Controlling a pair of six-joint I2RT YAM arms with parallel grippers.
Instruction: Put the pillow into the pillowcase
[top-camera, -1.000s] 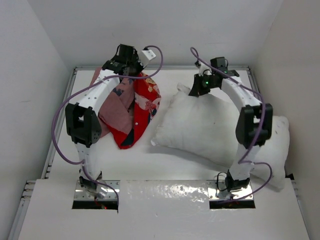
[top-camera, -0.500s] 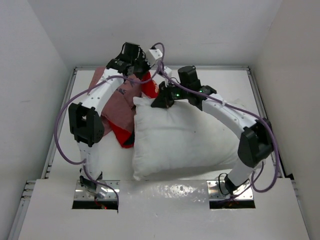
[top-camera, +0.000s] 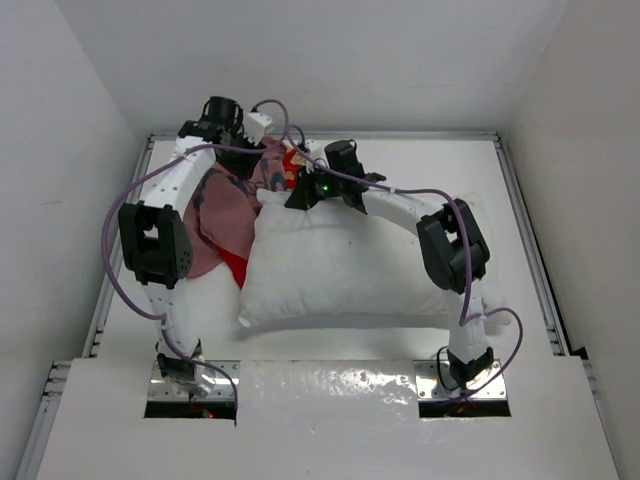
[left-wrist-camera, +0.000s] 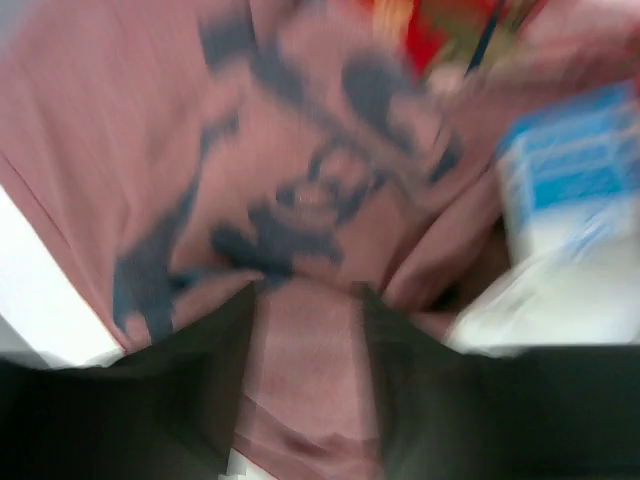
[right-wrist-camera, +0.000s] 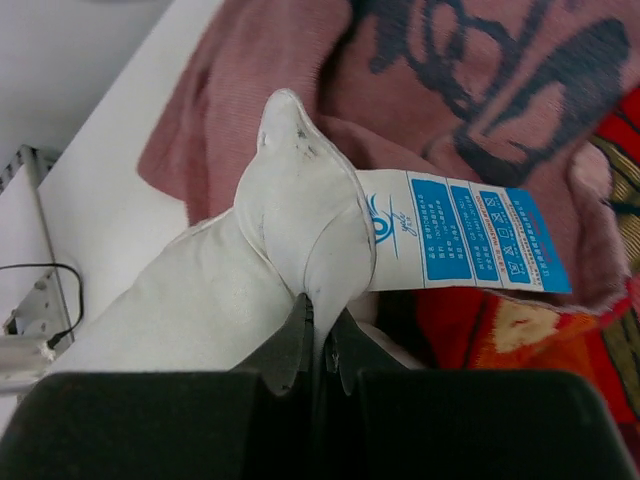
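Observation:
The white pillow (top-camera: 350, 270) lies across the middle of the table, its far left corner pushed up against the pillowcase (top-camera: 222, 205). The pillowcase is bunched at the back left, faded pink inside up, with red print (top-camera: 235, 265) showing below. My right gripper (top-camera: 298, 192) is shut on the pillow's corner (right-wrist-camera: 300, 190), just under its blue and white care label (right-wrist-camera: 470, 240), which lies over pink (right-wrist-camera: 450, 80) and red cloth. My left gripper (top-camera: 268, 150) hangs over the pillowcase's far end. In the blurred left wrist view its gripper (left-wrist-camera: 308, 300) stands apart with pink cloth (left-wrist-camera: 310, 190) in the gap.
White walls close in the table at the back and on both sides. Metal rails run along the left (top-camera: 110, 290) and right (top-camera: 530, 270) edges. Purple cables (top-camera: 115, 230) loop off both arms. The right arm's elbow (top-camera: 452, 250) hangs over the pillow.
The right arm has dragged the pillow left, bringing its corner up to the pillowcase. The left gripper's jaws, shut a second ago, have come apart, and its wrist has swung left.

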